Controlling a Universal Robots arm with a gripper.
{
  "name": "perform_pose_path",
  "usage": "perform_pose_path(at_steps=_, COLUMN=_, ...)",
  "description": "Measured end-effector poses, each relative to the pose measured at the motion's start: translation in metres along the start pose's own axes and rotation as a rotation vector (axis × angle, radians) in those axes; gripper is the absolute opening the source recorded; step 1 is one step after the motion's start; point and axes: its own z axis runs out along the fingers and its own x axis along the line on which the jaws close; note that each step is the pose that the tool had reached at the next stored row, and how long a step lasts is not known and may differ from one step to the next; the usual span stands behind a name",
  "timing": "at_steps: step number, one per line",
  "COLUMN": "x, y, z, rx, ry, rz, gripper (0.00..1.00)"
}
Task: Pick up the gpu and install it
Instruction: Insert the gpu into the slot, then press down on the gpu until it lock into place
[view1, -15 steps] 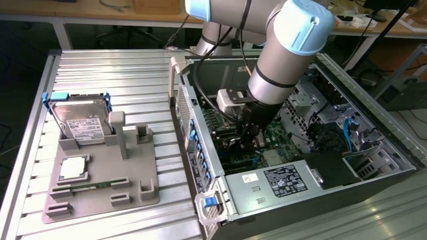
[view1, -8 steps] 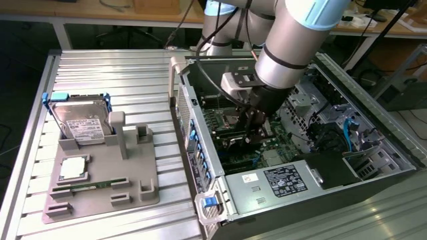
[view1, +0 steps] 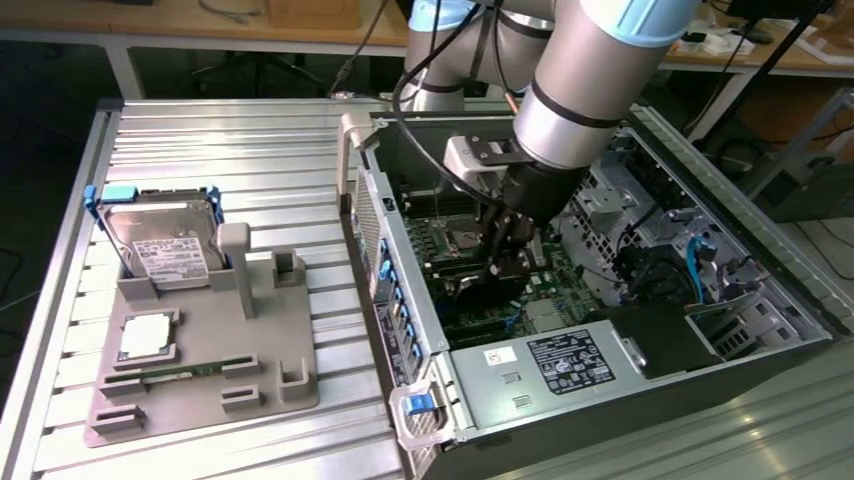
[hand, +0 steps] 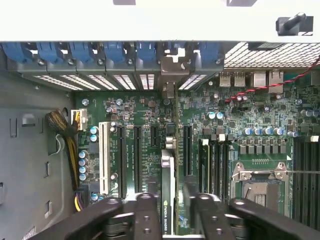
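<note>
The gpu (hand: 168, 175) stands on edge in a motherboard slot, its green board seen end-on and its metal bracket (hand: 170, 75) against the case's rear wall among the blue clips. My gripper (hand: 175, 212) straddles the card's top edge with one black finger (hand: 146, 215) close beside it and the other finger (hand: 207, 217) standing a little apart from it. The jaws are open and not clamped on the card. In the exterior view my gripper (view1: 514, 255) reaches down into the open computer case (view1: 400, 300) over the motherboard.
On the slatted table in the exterior view's left lies a grey fixture (view1: 287, 385) holding a silver hard drive (view1: 160, 245) and a narrow green memory stick (view1: 180, 372). Inside the case are a power supply (view1: 567, 360), an empty processor socket (hand: 260, 187) and yellow-black cables (hand: 67, 135).
</note>
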Motion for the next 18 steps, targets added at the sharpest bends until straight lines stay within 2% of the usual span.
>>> perform_pose_path(at_steps=2, x=0.0, y=0.0, z=0.0, rx=0.0, ry=0.0, rz=0.0, gripper=0.2)
perform_pose_path(at_steps=3, x=0.0, y=0.0, z=0.0, rx=-0.0001, ry=0.0001, rz=0.0, gripper=0.2)
perform_pose_path(at_steps=5, x=0.0, y=0.0, z=0.0, rx=0.0, ry=0.0001, rz=0.0, gripper=0.11)
perform_pose_path(at_steps=18, x=0.0, y=0.0, z=0.0, rx=-0.0001, ry=0.0001, rz=0.0, gripper=0.11)
